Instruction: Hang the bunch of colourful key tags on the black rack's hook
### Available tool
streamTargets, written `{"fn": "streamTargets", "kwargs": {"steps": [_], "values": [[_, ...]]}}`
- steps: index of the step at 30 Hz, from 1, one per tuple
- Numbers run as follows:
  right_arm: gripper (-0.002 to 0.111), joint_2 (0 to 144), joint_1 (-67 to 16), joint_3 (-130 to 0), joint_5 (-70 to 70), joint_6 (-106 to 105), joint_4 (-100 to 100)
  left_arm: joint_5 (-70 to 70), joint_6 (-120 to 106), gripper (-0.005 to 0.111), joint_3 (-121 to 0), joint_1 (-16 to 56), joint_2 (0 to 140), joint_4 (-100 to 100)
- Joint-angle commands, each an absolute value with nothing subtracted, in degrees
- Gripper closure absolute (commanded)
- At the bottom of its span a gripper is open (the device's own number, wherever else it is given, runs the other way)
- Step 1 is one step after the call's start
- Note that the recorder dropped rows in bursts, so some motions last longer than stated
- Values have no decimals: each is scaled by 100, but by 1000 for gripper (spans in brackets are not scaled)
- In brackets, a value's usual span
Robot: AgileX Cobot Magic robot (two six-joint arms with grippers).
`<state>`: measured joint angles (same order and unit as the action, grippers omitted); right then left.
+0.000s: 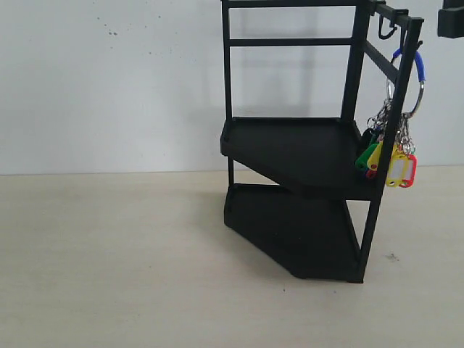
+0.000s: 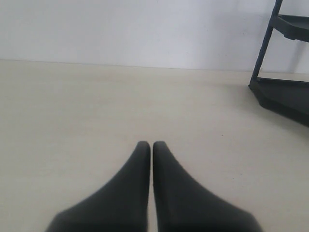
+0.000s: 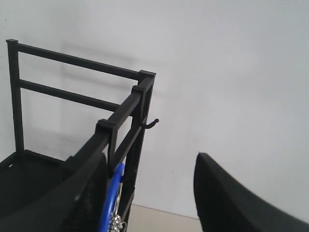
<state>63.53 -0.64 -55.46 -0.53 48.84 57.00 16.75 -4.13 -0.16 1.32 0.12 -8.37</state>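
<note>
The black rack (image 1: 297,148) stands right of centre in the exterior view. From a hook (image 3: 114,162) on its top right crossbar hangs the colourful key tag bunch (image 1: 397,165) by its blue loop (image 1: 421,72). The tags dangle beside the front post. My right gripper (image 3: 149,159) is open, high up by that crossbar. The blue loop (image 3: 110,205) lies just inside one finger, and the other finger (image 3: 227,198) stands far from it. My left gripper (image 2: 147,145) is shut with nothing in it, low over the table, away from the rack's base (image 2: 285,96).
The like hook (image 3: 152,123) next to it on the same crossbar is bare, also seen in the exterior view (image 1: 388,30). A white wall stands close behind the rack. A dark part of the right arm (image 1: 451,18) shows at the exterior view's top right corner.
</note>
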Motion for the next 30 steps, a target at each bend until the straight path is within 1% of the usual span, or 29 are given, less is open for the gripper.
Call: {"fn": "streamTargets", "kwargs": {"steps": [1,5,8,14,19,22,24,30], "values": [[56,6085,-55,-5338,112,4922,5724,1680,-433,102,0,119,0,-809],[56,5695,-55,-5054,128,5020,5650,1680,-433,102,0,119,0,-809],[56,5273,-55,-4798,149,5502,5455,1680,-433,102,0,119,0,-809],[56,4049,-55,-4036,62,5714,4932,1680,-433,102,0,119,0,-809],[56,2922,-55,-3500,370,5928,3900,1680,-433,102,0,119,0,-809],[56,2308,-55,-3402,930,5965,3323,1680,-433,102,0,119,0,-809],[56,2040,-55,-3402,1177,5965,3297,1680,-433,102,0,119,0,-809],[56,1417,-55,-3402,1210,5965,3297,1680,-433,102,0,119,0,-809]]}}
